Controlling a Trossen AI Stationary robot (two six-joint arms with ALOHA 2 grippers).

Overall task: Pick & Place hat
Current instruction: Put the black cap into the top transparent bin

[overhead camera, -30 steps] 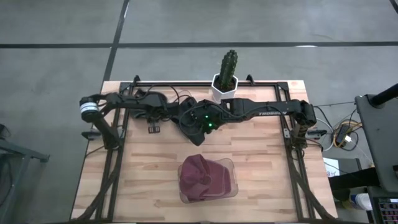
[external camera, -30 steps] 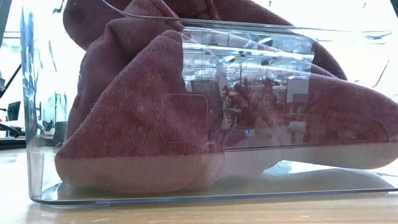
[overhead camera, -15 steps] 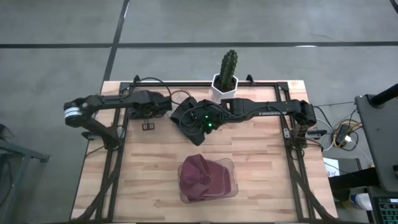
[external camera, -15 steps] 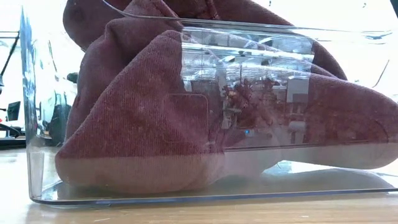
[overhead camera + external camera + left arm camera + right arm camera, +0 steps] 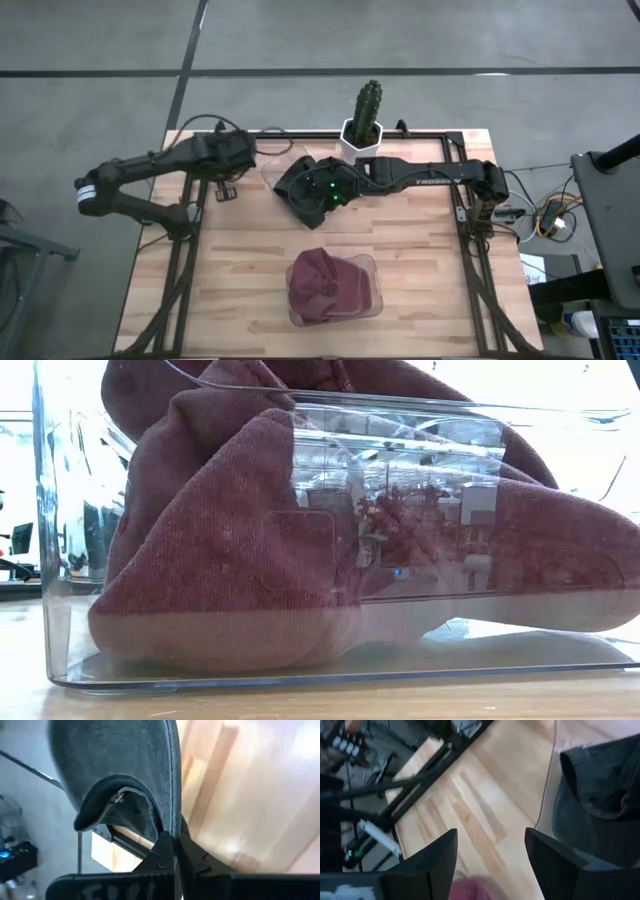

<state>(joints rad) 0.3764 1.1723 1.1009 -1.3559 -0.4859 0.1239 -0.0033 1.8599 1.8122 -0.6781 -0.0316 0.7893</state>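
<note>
A dark grey hat (image 5: 298, 186) lies at the table's far middle, partly under my right arm, with a clear container wall (image 5: 283, 165) beside it. My left gripper (image 5: 174, 845) is shut on another dark hat; the left wrist (image 5: 228, 152) sits to the first hat's left. My right gripper (image 5: 490, 855) is open and hovers over the hat's right part (image 5: 600, 795), touching nothing. A maroon hat (image 5: 328, 288) fills a clear bin (image 5: 60, 560) near the table's near edge and bulges over its rim (image 5: 400, 410). My left gripper pinches the other dark hat's rim edge (image 5: 172, 827) between its two shut fingers, next to the arched back opening with the strap (image 5: 117, 795). The fingers come steeply down from the table's left. The hat stretches away from the fingertips; whether it is lifted I cannot tell.
A potted cactus (image 5: 364, 120) stands at the far edge. A black metal frame (image 5: 190, 260) runs along the table's left, right and far sides. Bare wood (image 5: 250, 270) lies left of the maroon hat's bin. Cables and gear (image 5: 555, 215) sit off the table's right side.
My left arm has drawn back toward the table's left edge, its elbow swinging out past that edge and its wrist moving left and slightly far. The clear container wall beside the dark hat now shows where the arm covered it. The maroon hat and its bin have stayed still.
</note>
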